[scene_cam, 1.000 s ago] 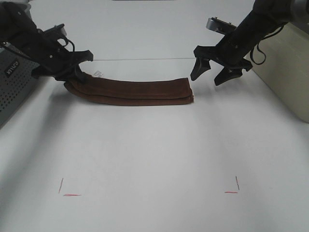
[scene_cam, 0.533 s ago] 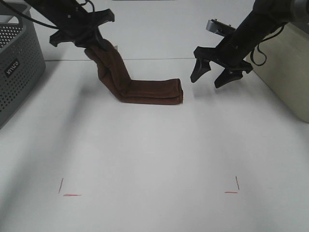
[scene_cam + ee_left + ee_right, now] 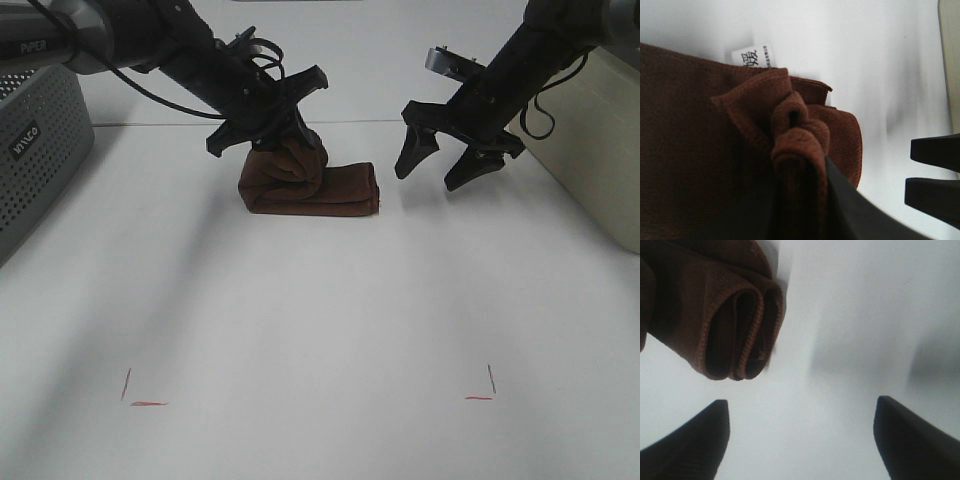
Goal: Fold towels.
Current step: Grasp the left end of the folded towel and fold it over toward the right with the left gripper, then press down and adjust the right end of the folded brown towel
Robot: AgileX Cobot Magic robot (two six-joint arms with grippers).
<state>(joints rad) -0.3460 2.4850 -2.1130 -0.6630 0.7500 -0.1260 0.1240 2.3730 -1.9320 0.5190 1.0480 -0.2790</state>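
The towel (image 3: 335, 190) lies folded into a thick strip on the table (image 3: 320, 320), one end doubled over and bunched right under the left gripper (image 3: 278, 140); that end rises between its jaws, but whether they pinch it or stand loose about it I cannot tell; the tag (image 3: 752, 56) shows just beyond the bunch; the right gripper (image 3: 447, 160) hangs wide and empty just beside the strip's other end, clear of the cloth

The step in hand looks like laying the carried end over to halve the strip; to do it well, set the end down flat with its edge square over the layers below, then let go and lift straight up so nothing drags; the lump under the left tool probably needs smoothing

The table is plain, white and smooth, so cloth may slide; a basket (image 3: 30, 150) stands well out behind the left arm, a beige box (image 3: 600, 150) beyond the right one, with open room toward the red marks (image 3: 145, 402)
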